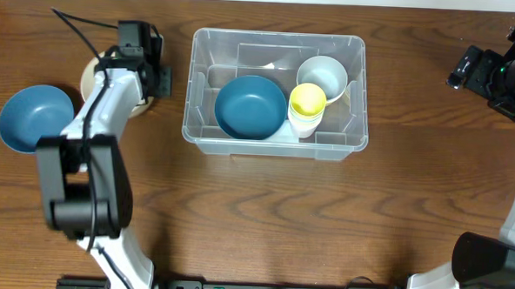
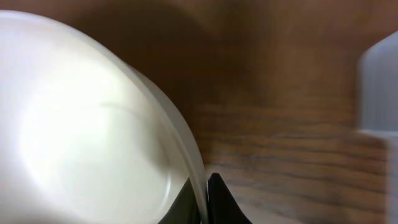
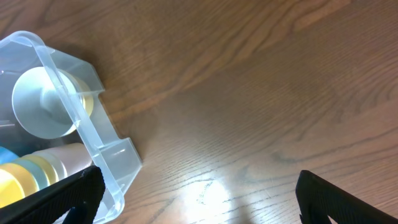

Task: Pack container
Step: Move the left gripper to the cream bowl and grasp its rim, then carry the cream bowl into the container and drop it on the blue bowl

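Note:
The clear container (image 1: 197, 129) stands mid-table and holds a blue bowl (image 1: 250, 107), a stack of yellow cups (image 1: 307, 106) and a pale bowl (image 1: 323, 76). Left of it, a cream bowl (image 1: 89, 78) is held up off the table, mostly hidden under my left arm. My left gripper (image 1: 153, 81) is shut on that cream bowl's (image 2: 81, 124) right rim, one finger inside (image 2: 186, 208) and one outside. My right gripper (image 1: 466, 68) hangs open over bare wood at the far right, apart from the container's corner (image 3: 87, 134), with nothing between its fingers (image 3: 62, 199).
A second blue bowl (image 1: 34, 117) lies on the table at the far left, beside my left arm. The container's wall (image 2: 379, 87) shows at the right edge of the left wrist view. Bare wood stretches between the container and the right gripper.

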Controlling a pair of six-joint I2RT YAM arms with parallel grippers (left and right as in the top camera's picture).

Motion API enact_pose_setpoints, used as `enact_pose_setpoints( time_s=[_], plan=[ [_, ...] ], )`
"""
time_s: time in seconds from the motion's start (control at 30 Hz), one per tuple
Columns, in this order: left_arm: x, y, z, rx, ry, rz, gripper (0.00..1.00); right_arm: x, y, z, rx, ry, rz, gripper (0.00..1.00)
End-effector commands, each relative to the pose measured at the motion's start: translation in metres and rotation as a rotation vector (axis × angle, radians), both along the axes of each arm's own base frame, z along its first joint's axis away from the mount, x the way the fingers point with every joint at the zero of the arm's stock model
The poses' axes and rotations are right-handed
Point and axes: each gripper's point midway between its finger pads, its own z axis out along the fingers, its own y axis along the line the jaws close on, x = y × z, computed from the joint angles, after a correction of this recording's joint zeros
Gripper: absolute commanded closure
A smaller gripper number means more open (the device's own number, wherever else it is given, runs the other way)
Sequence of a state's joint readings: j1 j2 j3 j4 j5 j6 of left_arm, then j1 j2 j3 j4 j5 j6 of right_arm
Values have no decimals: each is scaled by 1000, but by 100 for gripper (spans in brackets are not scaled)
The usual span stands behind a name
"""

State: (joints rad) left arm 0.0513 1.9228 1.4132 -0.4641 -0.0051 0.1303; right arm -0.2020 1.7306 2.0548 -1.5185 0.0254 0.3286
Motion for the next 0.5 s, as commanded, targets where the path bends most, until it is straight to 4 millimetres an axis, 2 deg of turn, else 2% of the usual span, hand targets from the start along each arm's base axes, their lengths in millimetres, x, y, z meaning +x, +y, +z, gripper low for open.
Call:
enact_pose_setpoints(
  time_s=[0.0, 0.13, 0.23, 0.37, 0.47],
  plan=[
    [2, 4, 73, 0, -166, 32, 94, -1, -1, 7, -4, -20, -2, 1],
    [-14, -2, 141, -50, -308, 74, 94, -1, -1, 7, -4, -20, -2, 1],
    [-33, -29, 182, -134, -383, -4, 94, -1, -1, 7, -4, -20, -2, 1],
    [-54, -76, 219, -224, -449, -146, 94, -1, -1, 7, -4, -20, -2, 1],
    [-68, -114, 231, -265, -463, -248, 94, -1, -1, 7, -4, -20, -2, 1]
  ],
)
